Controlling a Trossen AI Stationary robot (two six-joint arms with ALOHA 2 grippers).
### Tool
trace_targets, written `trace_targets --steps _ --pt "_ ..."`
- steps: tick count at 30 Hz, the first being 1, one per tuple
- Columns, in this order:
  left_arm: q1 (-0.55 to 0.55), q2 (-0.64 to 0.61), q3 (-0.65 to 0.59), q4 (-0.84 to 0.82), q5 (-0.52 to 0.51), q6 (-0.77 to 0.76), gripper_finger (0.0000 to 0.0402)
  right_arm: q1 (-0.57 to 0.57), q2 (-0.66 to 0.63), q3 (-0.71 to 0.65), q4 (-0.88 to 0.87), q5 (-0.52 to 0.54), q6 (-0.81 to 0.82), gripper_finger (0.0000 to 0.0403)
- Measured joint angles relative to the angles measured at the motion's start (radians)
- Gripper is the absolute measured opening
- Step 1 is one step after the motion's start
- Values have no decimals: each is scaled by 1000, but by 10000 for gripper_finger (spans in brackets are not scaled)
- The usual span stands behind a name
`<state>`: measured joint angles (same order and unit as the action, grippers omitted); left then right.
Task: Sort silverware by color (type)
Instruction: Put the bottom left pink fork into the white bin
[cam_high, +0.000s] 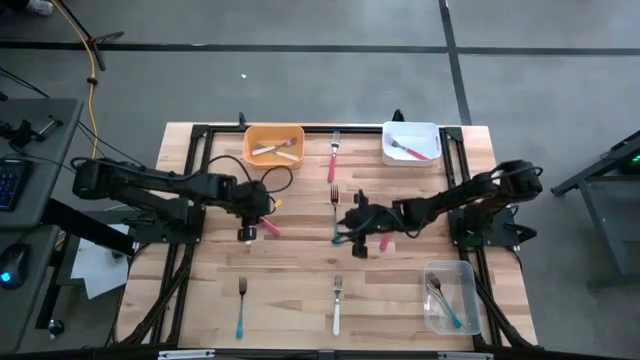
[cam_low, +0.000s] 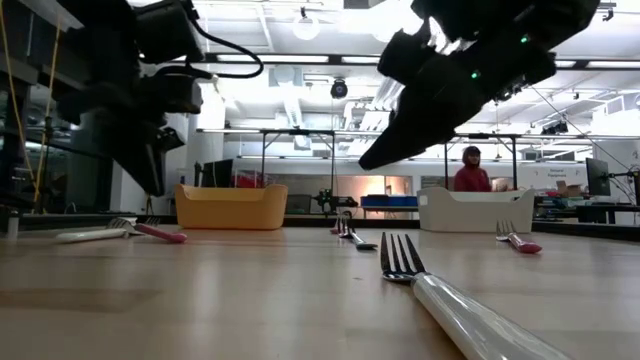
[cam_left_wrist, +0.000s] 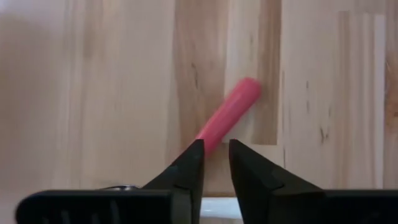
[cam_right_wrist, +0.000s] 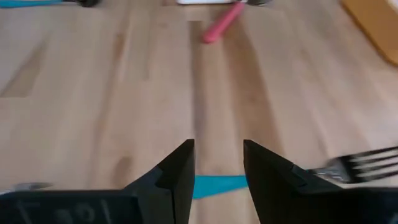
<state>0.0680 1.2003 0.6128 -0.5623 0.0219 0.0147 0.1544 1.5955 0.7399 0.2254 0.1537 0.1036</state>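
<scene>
The right end effector (cam_right_wrist: 217, 165) is held parted, grasping nothing, directly over a teal fork handle (cam_right_wrist: 219, 184) lying crosswise beneath its fingers near the worktop's (cam_high: 300, 290) centre. The left end effector (cam_left_wrist: 216, 165), slightly parted and empty, is poised above the near end of a pink fork handle (cam_left_wrist: 227, 116) that runs diagonally away from it.

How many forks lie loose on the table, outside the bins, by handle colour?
Pink forks: 3
Teal forks: 2
White forks: 2
Total: 7 in sight; others may lie hidden.
</scene>
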Motion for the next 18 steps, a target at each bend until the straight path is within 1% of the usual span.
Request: trace_targets --steps 2,6,10,15,18 --pt "-7 2 0 2 0 6 86 31 0 0 4 14 17 128" --pt "-12 22 0 0 -1 21 114 87 0 0 9 85 28 128" --pt "-12 68 1 1 -1 22 136 120 0 0 13 114 28 128" --pt "-12 145 1 2 -12 52 152 130 0 0 13 132 27 128" --pt "-13 180 4 11 -63 87 154 130 0 0 13 133 27 128"
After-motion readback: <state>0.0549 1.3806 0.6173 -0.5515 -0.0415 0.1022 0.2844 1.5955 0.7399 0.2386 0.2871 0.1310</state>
